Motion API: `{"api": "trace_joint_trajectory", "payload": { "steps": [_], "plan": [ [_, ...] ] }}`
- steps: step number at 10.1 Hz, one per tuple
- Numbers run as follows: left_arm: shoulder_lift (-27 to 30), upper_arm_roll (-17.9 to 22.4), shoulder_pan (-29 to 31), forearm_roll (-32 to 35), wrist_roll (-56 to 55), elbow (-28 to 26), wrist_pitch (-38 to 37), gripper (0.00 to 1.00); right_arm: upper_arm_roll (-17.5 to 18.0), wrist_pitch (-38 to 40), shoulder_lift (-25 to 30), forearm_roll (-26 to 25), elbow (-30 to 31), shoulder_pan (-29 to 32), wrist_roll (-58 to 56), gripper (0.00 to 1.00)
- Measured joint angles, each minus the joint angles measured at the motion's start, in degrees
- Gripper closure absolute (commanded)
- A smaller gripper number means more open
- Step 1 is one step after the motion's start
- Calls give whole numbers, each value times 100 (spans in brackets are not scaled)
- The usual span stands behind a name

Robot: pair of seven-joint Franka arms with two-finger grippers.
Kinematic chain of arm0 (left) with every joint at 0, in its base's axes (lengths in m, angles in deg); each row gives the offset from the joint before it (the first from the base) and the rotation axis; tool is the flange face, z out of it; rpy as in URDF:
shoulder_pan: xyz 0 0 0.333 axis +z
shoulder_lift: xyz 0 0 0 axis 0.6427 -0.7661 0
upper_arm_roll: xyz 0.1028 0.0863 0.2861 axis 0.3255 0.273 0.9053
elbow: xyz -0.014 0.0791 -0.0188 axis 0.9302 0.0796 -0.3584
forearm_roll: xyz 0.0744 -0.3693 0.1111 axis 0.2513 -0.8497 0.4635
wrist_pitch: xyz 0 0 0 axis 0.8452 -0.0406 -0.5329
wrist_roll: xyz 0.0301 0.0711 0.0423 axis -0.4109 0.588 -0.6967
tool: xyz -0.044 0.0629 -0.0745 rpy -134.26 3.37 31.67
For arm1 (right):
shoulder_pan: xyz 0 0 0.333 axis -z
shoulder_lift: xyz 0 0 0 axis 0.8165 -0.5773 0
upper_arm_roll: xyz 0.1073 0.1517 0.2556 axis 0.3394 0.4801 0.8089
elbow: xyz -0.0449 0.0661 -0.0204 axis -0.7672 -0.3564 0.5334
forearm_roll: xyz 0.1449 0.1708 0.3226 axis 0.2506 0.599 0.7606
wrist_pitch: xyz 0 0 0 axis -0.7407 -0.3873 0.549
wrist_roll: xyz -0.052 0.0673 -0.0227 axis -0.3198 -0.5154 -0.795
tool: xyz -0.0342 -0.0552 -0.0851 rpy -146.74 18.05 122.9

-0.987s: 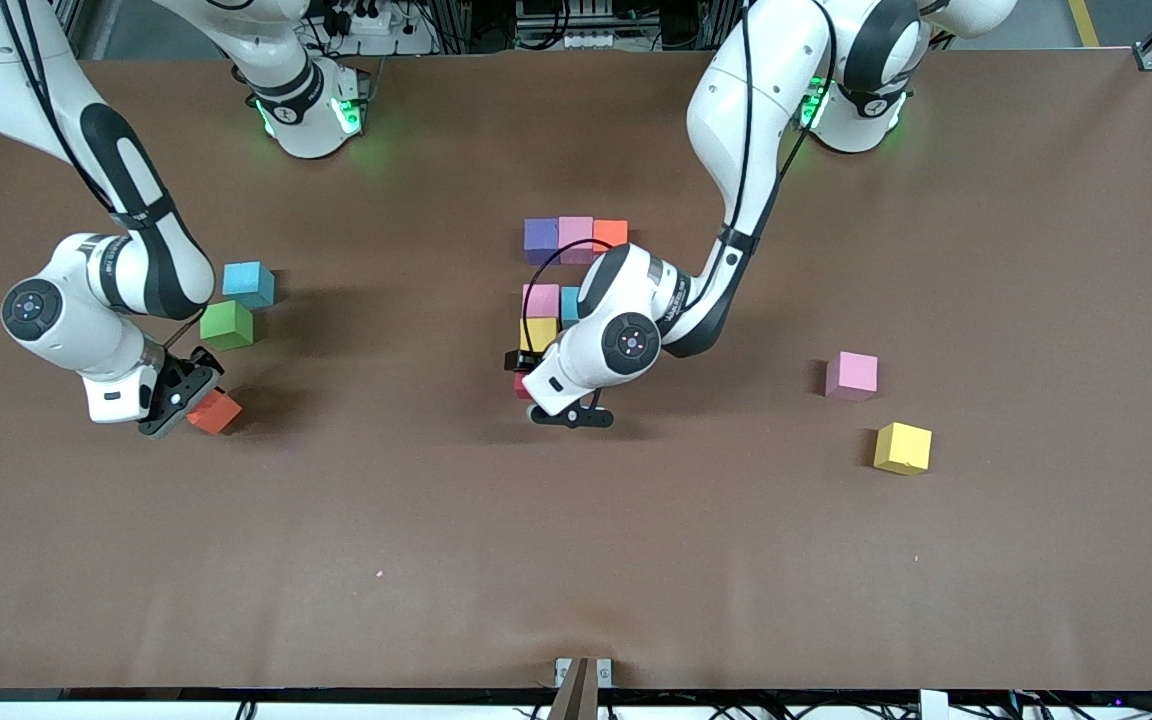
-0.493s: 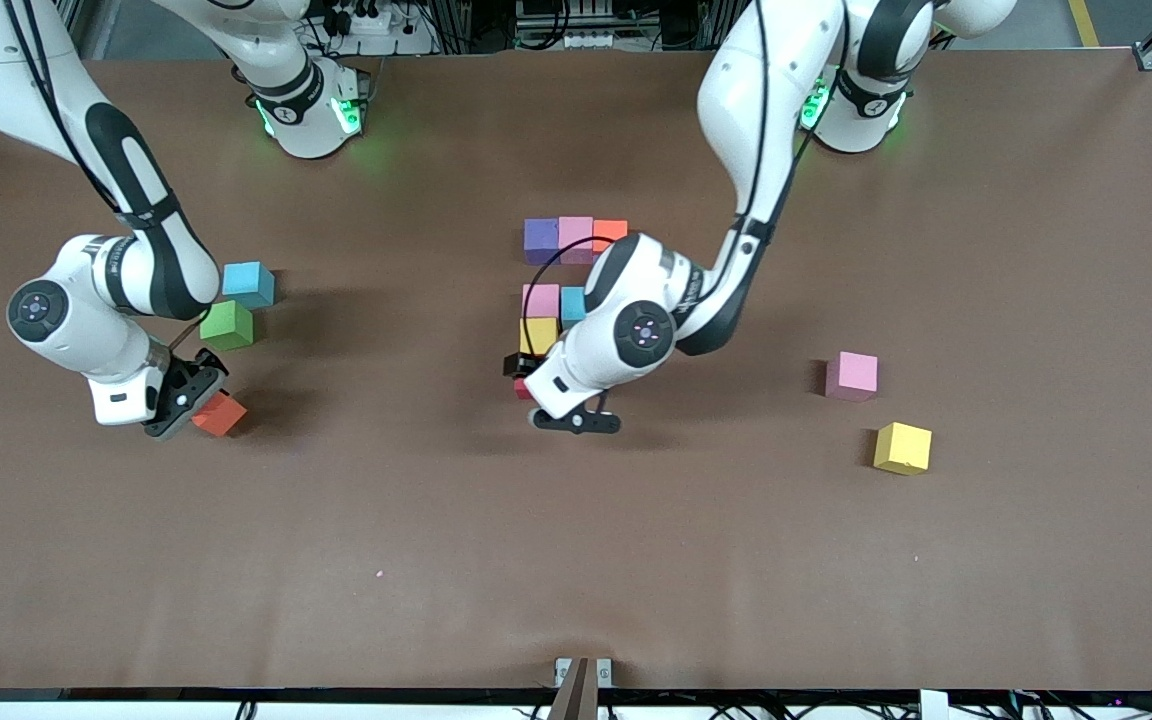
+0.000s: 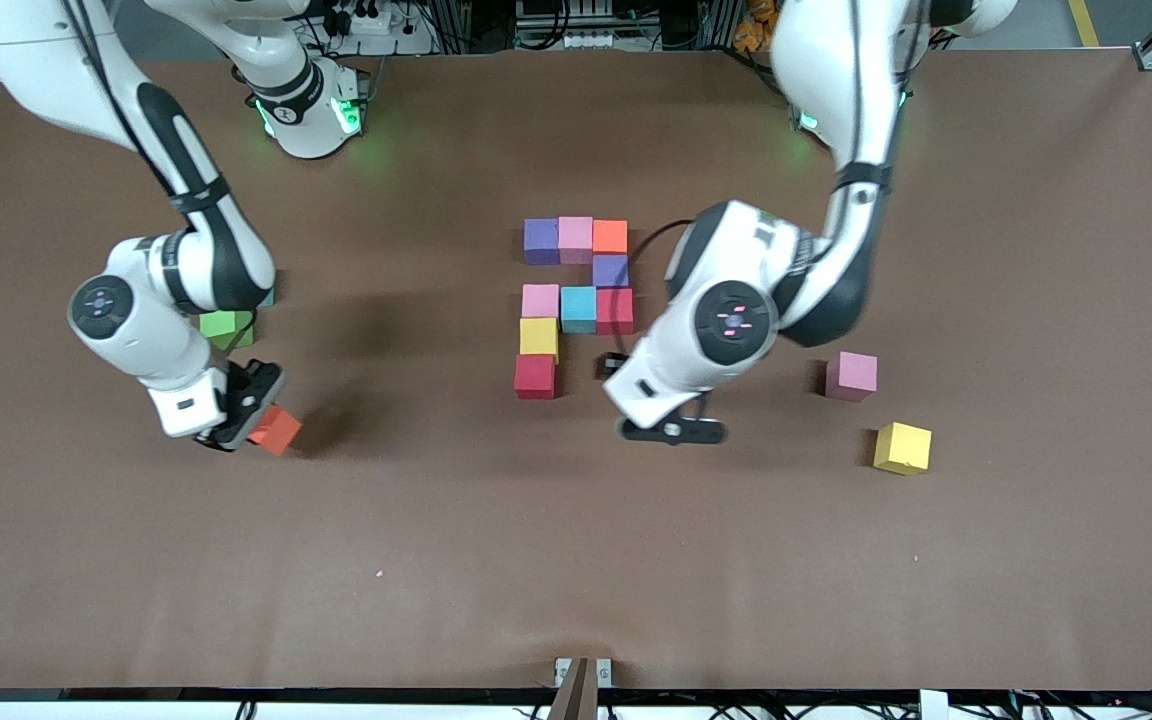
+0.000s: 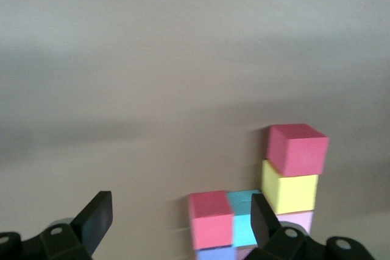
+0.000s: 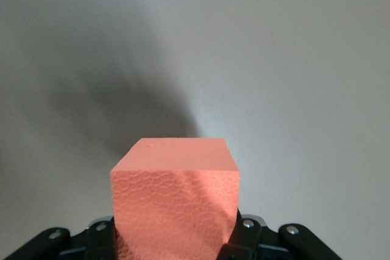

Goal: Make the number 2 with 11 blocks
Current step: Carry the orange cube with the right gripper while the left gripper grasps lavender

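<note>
Several blocks form part of the number 2 mid-table: purple [image 3: 541,240], pink [image 3: 576,238] and orange [image 3: 610,236] in a row, purple [image 3: 611,270], then pink [image 3: 540,300], light blue [image 3: 578,308], red [image 3: 615,310], yellow [image 3: 539,337] and red [image 3: 535,377]. My left gripper [image 3: 642,398] hovers open and empty beside them, toward the left arm's end. Its wrist view shows the red block [image 4: 297,148] on the yellow block's [image 4: 289,190] end, past the open gripper [image 4: 181,223]. My right gripper [image 3: 254,415] is shut on an orange block [image 3: 274,430] [image 5: 175,196] over bare table.
A loose pink block [image 3: 852,375] and a loose yellow block [image 3: 903,447] lie toward the left arm's end of the table. A green cube [image 3: 226,328] sits partly under the right arm's wrist. The brown table [image 3: 576,560] stretches wide nearer the front camera.
The left arm has swung away from the digit toward its own end, uncovering the purple, red and lowest red blocks. The right gripper has carried the orange block a little toward the middle.
</note>
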Motion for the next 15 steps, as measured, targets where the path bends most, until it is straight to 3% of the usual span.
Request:
{"api": "trace_joint_trajectory", "payload": {
  "steps": [3,5,7,10,15],
  "plan": [
    [888,52,559,420,217,-606,-321,0,713,149,140,-14,-366,-351,-230,56],
    [1605,29,818,1043,287,-1291,-360,0,1120,1010,221,-8,-939,-556,-535,56],
    [2243,-307,1176,1804,342,-2278,-22,0,1183,1526,216,20,-1363,-956,-598,56],
    [2788,-710,1932,2406,825,-3975,1026,0,1180,1527,-129,395,-1668,-1520,-223,56],
    [2799,-820,2088,2614,1539,-5183,1943,0,1071,1966,-1050,445,-2854,-2191,137,57]
  ]
}}
